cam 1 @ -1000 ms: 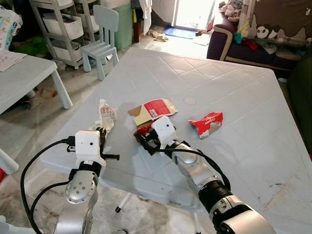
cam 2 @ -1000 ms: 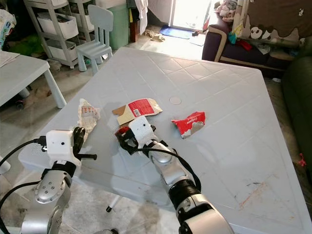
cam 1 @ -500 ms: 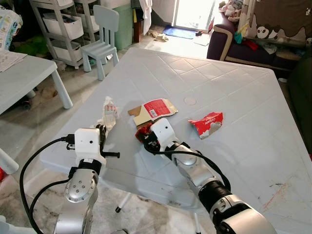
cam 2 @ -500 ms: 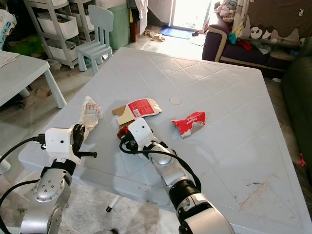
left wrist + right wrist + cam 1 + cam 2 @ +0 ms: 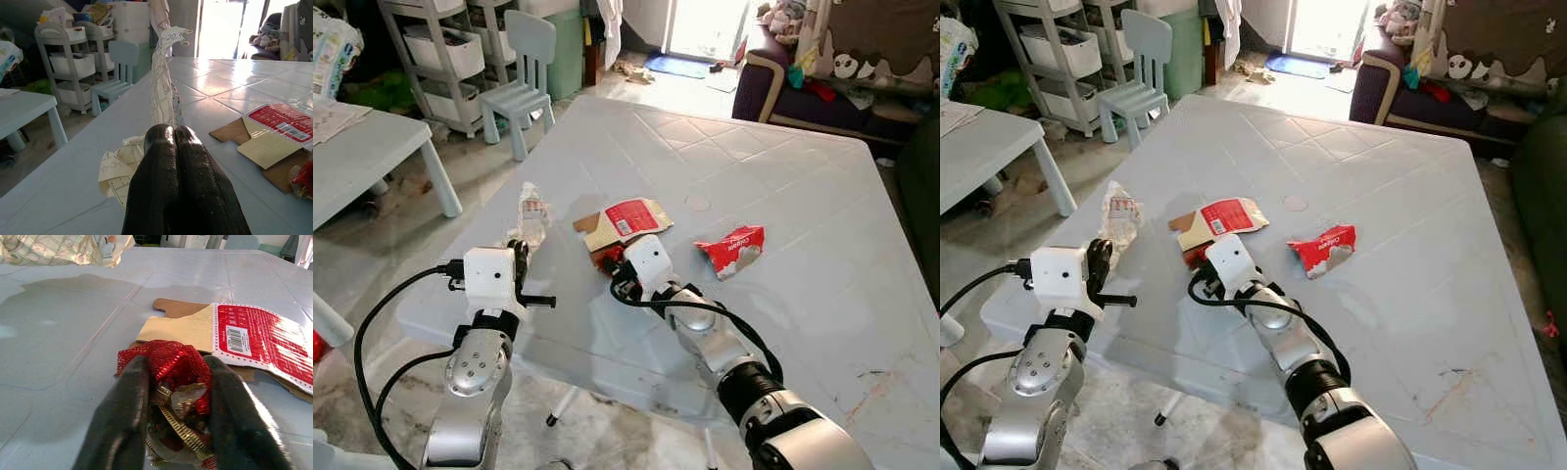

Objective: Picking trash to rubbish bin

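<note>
A crumpled white printed paper wrapper (image 5: 164, 83) stands up from my left gripper (image 5: 168, 134), which is shut on its lower end near the table's left edge (image 5: 520, 251). A bunch of red mesh netting (image 5: 168, 363) with a metal clip lies beside a flattened red-and-tan carton (image 5: 625, 220). My right gripper (image 5: 615, 271) is shut on the netting, one finger (image 5: 124, 406) pressing on each side. Farther right on the table lies a crumpled red wrapper (image 5: 731, 249).
The white plastic table (image 5: 783, 186) has scuff marks at its front right. A pale blue child's chair (image 5: 521, 69), a shelf rack with bins (image 5: 440, 49) and a small white table (image 5: 362, 137) stand to the left. A dark sofa (image 5: 822, 83) is behind.
My left gripper has raised the paper wrapper so that it stands upright off the table. The right gripper has stayed almost in place with the red netting, beside the carton.
</note>
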